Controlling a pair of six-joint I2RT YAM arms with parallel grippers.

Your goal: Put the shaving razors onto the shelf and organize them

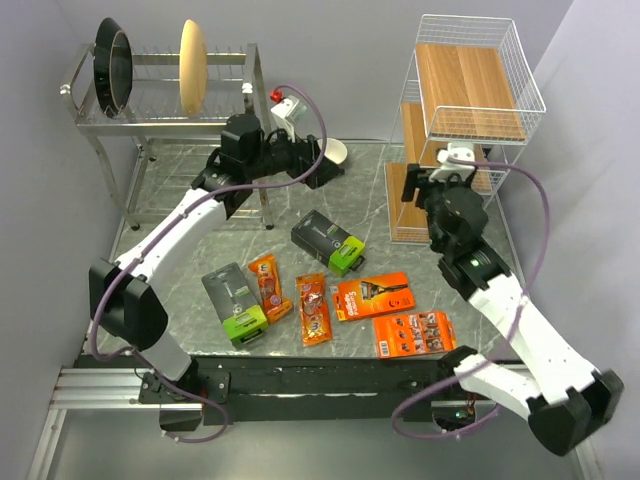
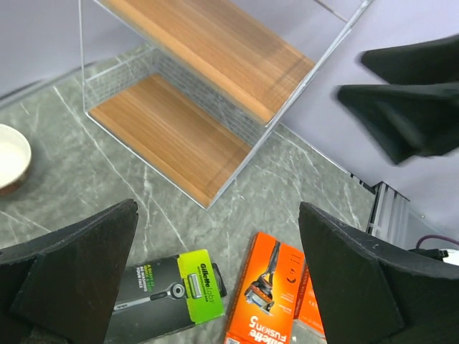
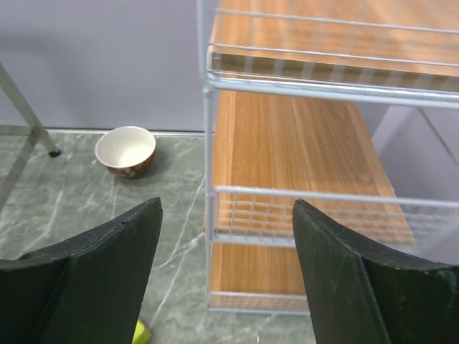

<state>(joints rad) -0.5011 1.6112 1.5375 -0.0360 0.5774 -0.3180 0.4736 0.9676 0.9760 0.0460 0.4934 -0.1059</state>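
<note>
Six razor packs lie on the table in front of the arms: two dark grey boxes with lime ends (image 1: 328, 241) (image 1: 234, 303), two narrow orange blister packs (image 1: 268, 285) (image 1: 313, 308) and two flat orange cards (image 1: 373, 296) (image 1: 413, 333). The white wire shelf (image 1: 470, 95) with brown boards stands at the back right; its boards are bare. My left gripper (image 1: 318, 160) is open and empty, held high near the bowl. Its wrist view (image 2: 216, 208) shows a grey box (image 2: 165, 297), an orange card (image 2: 262, 297) and the shelf (image 2: 179, 136). My right gripper (image 1: 413, 186) is open and empty, facing the shelf front (image 3: 301, 193).
A steel dish rack (image 1: 170, 110) with a dark pan and a plate stands at the back left. A small white bowl (image 1: 335, 155) sits at the back centre, also in the right wrist view (image 3: 125, 150). The right arm (image 2: 409, 107) shows in the left wrist view.
</note>
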